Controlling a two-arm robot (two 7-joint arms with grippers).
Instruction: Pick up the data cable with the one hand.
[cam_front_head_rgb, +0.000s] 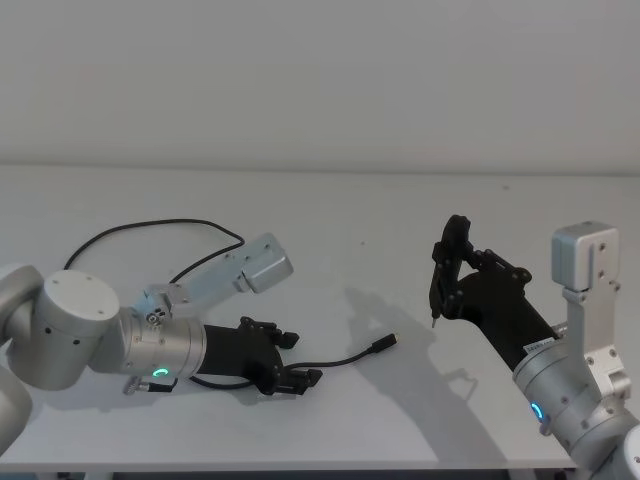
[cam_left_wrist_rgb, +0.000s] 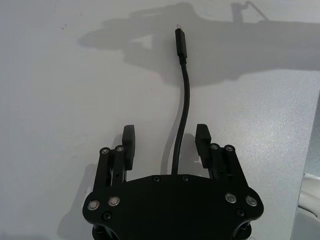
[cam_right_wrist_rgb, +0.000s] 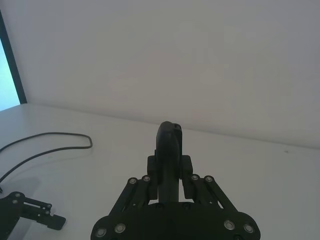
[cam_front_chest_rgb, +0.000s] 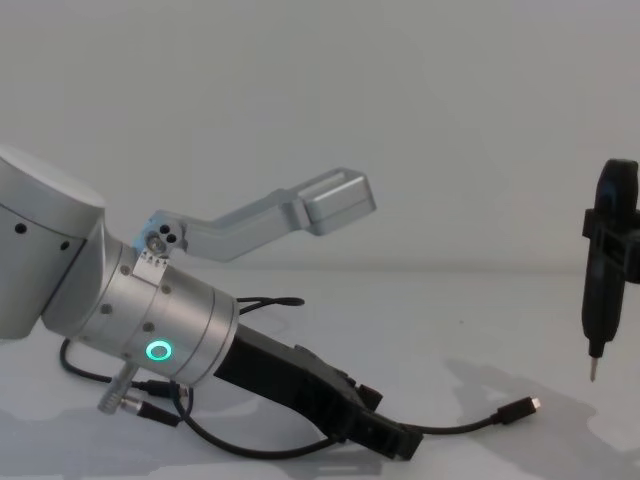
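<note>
Data cable (cam_front_head_rgb: 150, 226) lies flat on the table (cam_front_head_rgb: 330, 205). Its loop is behind the left gripper (cam_front_head_rgb: 297, 358), then it passes under that gripper and comes out between the fingers (cam_left_wrist_rgb: 129, 145). The plug (cam_front_head_rgb: 383, 345) is just past the tips. The left gripper is low at the table with jaws wide open, gripping nothing. In the wrist view the cable sits off-centre in the gap, nearer one finger, touching neither. The right gripper (cam_front_head_rgb: 458, 275) is well apart from the left gripper, raised and clamped on a pen-shaped tool (cam_front_head_rgb: 436, 300), tip down.
</note>
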